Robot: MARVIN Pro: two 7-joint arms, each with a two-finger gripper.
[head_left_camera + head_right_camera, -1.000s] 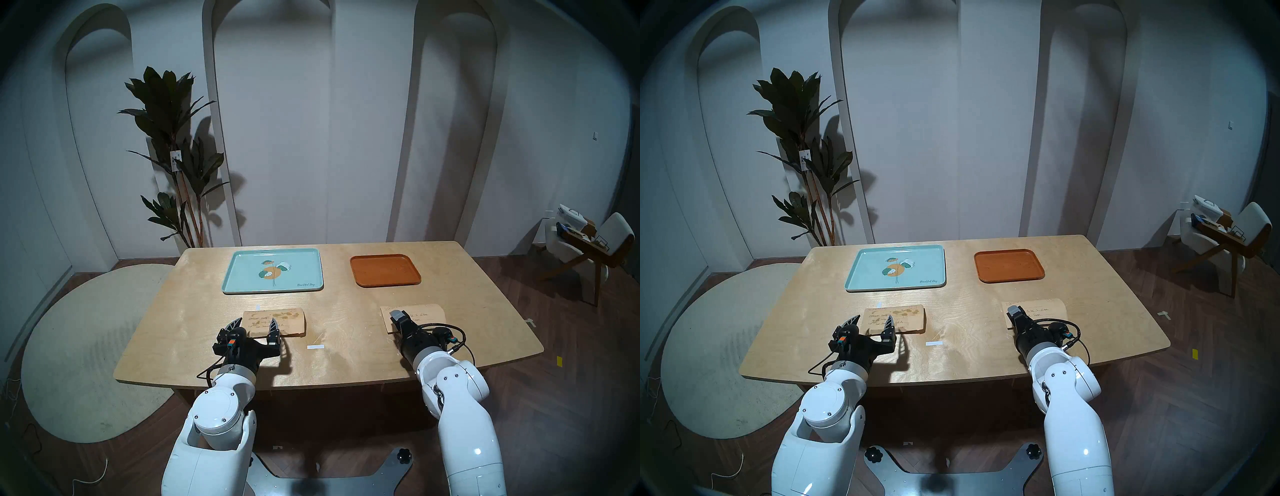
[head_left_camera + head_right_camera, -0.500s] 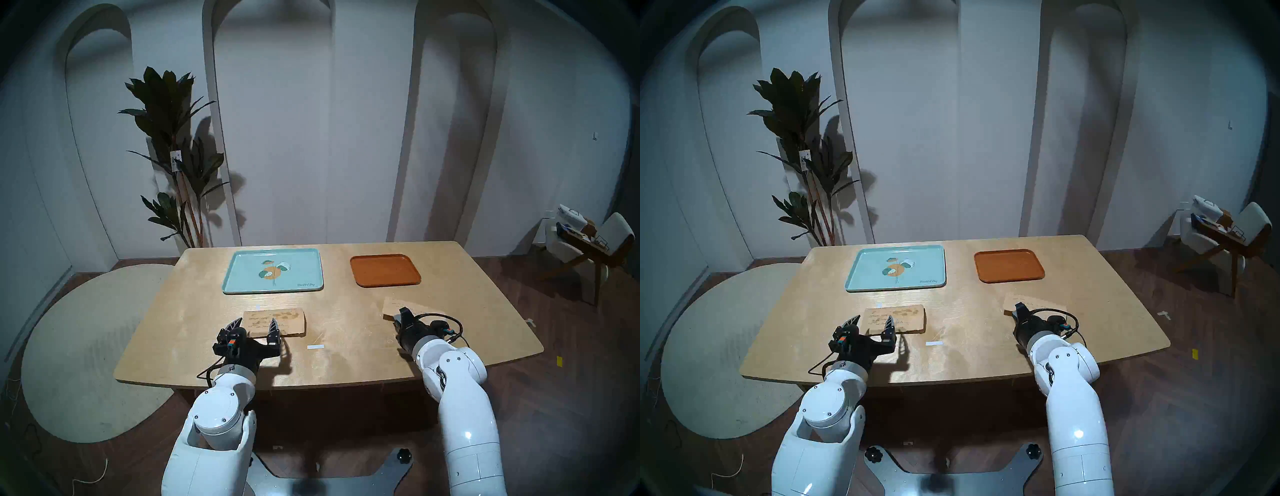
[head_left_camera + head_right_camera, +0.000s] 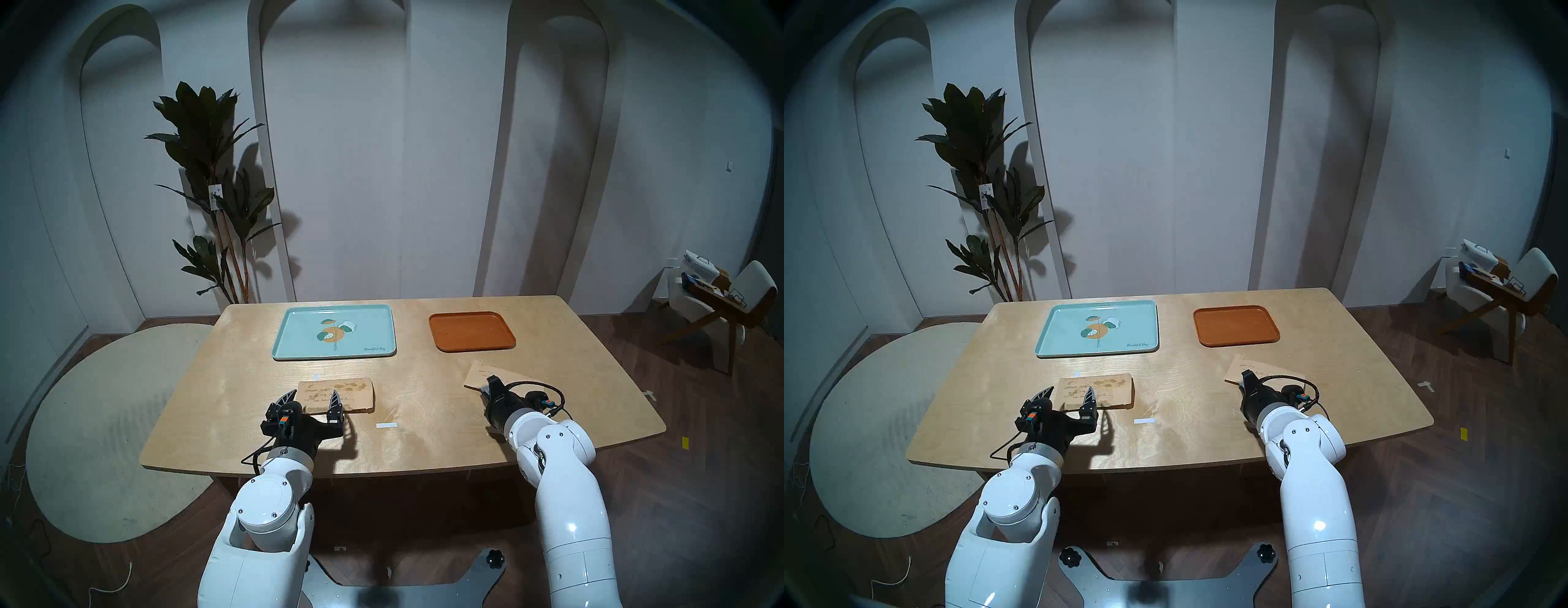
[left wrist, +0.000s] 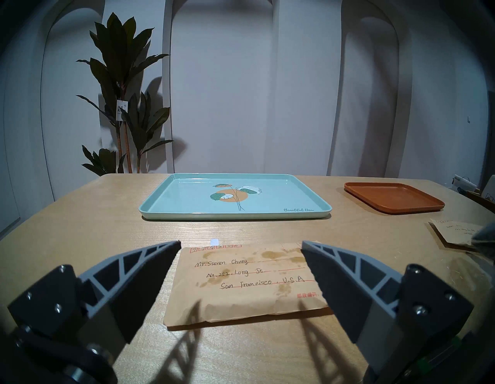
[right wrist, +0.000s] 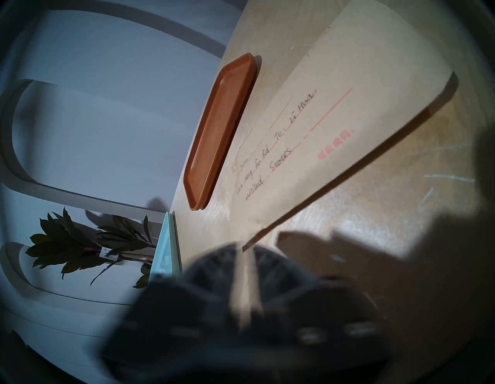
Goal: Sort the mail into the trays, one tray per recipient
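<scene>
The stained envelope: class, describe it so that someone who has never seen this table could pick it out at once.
On the wooden table, look at the near half, in front of the mint-teal tray. A tan envelope lies flat there, between the open fingers of the left gripper. Unlike the plain envelope pinched by the right gripper, it bears brown blotches near its top edge.

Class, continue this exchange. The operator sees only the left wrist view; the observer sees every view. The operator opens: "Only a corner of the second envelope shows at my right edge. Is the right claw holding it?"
Observer: Yes. The right claw pinches the plain envelope at its near corner, and that edge is raised off the table.
Operator: Who is it addressed to?
Observer: In the right wrist view it seems to read "To: Li Hua", though part is blurred.
Operator: Anything else on the table?
Observer: A white strip lies to the right of the stained envelope.
</scene>
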